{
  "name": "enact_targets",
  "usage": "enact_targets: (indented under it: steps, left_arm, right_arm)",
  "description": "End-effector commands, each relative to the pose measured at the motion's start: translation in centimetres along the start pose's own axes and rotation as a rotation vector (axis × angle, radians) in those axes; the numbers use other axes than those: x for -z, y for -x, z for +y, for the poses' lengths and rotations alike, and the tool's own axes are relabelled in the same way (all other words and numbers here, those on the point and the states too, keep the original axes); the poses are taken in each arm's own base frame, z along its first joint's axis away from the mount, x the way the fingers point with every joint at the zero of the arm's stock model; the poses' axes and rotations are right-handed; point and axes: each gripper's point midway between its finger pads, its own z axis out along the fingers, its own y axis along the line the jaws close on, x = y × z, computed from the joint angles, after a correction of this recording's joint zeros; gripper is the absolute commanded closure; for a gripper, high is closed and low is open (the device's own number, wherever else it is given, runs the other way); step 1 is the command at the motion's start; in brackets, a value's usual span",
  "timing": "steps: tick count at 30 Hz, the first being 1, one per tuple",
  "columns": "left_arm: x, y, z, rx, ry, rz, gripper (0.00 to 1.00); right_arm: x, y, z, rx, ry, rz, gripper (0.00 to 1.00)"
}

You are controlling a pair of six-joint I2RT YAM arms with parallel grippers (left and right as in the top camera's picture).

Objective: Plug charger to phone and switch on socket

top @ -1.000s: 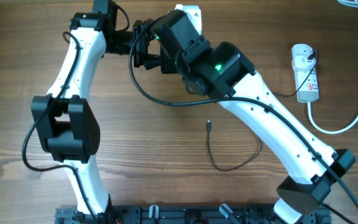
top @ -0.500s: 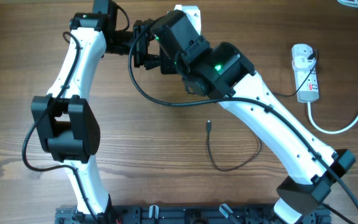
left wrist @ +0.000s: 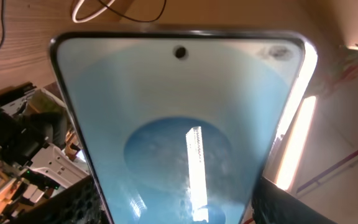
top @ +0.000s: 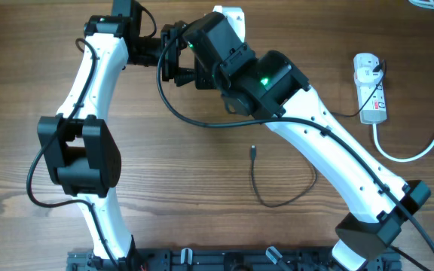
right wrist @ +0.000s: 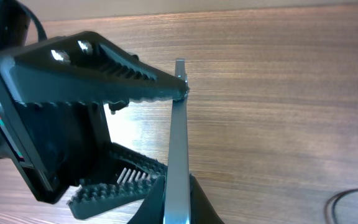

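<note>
Fingers point(right wrist: 98, 78) of the left gripper point(right wrist: 171, 132) are open around the phone point(left wrist: 179, 124), one serrated pad by each long side. The right gripper holds it above the table point(top: 21, 113) near the far side, with the screen facing the left wrist camera. The right gripper point(top: 181, 71) sits close against it, and its fingers are closed on the phone. The charger point(top: 277, 197) lies loose on the wood, its tip point(top: 253, 152) well apart from the phone. The socket point(top: 370, 86) lies at the right.

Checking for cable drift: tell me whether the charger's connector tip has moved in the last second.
No. In the overhead view the connector tip keeps its spot, sitting just as far left of and below the socket as before.
</note>
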Motion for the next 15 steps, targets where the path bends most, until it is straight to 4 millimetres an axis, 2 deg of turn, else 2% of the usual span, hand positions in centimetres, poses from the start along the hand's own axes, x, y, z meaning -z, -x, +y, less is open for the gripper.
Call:
enact_targets:
  steps: [1, 9, 11, 13, 15]
  left_arm:
    - [0.2, -2.0, -1.4, -0.057, -0.027, 0.023, 0.02]
    - [0.2, -1.8, -1.3, -0.057, -0.019, 0.014, 0.01]
    - [0.2, -1.8, -1.3, -0.058, -0.019, 0.014, 0.05]
    - [0.2, -1.8, -1.3, -0.058, -0.019, 0.014, 0.15]
    - [0.2, -1.8, -1.3, -0.058, -0.019, 0.014, 0.2]
  right_arm:
    - [0.0, 0.6, 0.1, -0.18, 0.003, -0.016, 0.96]
    - [1.4, 2.0, -1.2, -0.716, 0.013, -0.058, 0.96]
    - [1.4, 2.0, -1.3, -0.829, 0.013, -0.057, 0.96]
    - [1.4, 1.7, -1.5, -0.951, 0.004, -0.05, 0.96]
    - [1.4, 1.7, -1.5, -1.007, 0.005, -0.05, 0.96]
